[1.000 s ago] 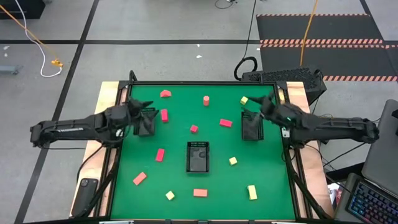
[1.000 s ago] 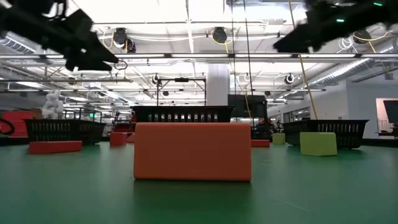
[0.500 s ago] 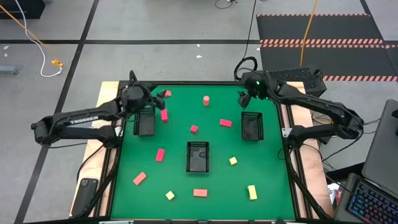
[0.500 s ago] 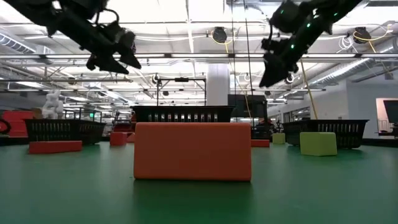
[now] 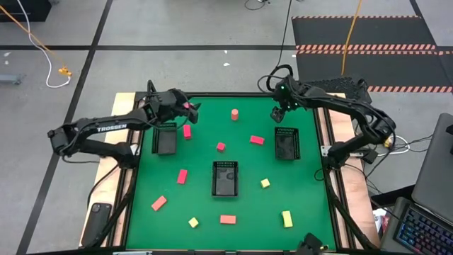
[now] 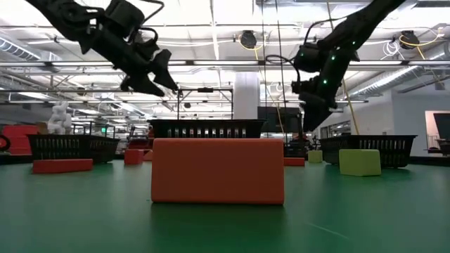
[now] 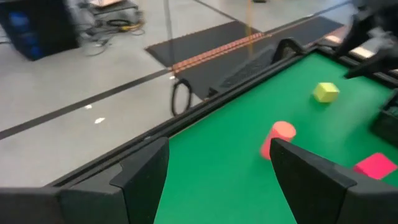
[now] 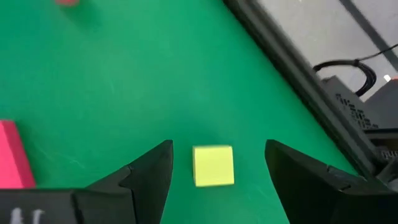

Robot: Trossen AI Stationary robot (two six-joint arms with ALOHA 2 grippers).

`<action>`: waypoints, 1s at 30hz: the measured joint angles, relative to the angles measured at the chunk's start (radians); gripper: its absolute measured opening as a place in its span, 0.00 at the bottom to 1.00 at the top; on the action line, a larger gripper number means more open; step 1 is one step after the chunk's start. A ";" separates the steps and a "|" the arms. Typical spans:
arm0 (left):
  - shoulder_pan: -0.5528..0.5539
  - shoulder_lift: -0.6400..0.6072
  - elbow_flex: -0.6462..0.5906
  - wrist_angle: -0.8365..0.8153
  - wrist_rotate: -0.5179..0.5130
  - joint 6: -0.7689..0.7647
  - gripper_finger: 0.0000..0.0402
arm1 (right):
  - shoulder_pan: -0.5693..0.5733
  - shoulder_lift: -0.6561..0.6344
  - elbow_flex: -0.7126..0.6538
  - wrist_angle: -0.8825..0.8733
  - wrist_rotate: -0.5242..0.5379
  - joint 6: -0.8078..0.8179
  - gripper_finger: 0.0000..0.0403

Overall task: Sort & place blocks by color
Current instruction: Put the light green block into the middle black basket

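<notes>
Three trays [image 5: 225, 177] stood on the table [image 5: 311, 212]: one by the left edge, one by the right edge and one in the middle. Twelve blocks [image 5: 182, 176] could be counted. Four were pink-red, three bars and one cube [image 5: 221, 146]. A fifth reddish piece [image 5: 190, 106] showed only in part near the far left corner. Three were salmon-orange, two bars [image 5: 227, 219] and one cylinder [image 5: 234, 113]. Four were yellow: three toward the near edge [image 5: 287, 218] and one cube [image 8: 213, 165] near the far right corner. Two arms [image 5: 99, 131] reached over the table.
</notes>
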State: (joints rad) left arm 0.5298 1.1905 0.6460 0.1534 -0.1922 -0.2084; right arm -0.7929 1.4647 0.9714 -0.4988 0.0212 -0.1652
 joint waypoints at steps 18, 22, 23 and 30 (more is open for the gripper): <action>0.005 0.048 0.000 0.054 0.151 0.026 0.70 | -0.013 0.071 -0.036 0.040 0.024 -0.080 0.62; 0.004 0.048 0.000 0.059 0.151 0.026 0.70 | -0.024 0.071 -0.050 0.078 0.033 -0.091 0.62; 0.004 0.048 0.000 0.060 0.151 0.026 0.70 | -0.026 0.071 -0.054 0.083 0.031 -0.093 0.62; 0.004 0.048 0.000 0.060 0.150 0.023 0.70 | -0.025 0.071 -0.113 0.139 0.029 -0.089 0.65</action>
State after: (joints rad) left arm 0.5343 1.2385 0.6460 0.2134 -0.0418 -0.1856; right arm -0.8181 1.5360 0.8585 -0.3596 0.0499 -0.2538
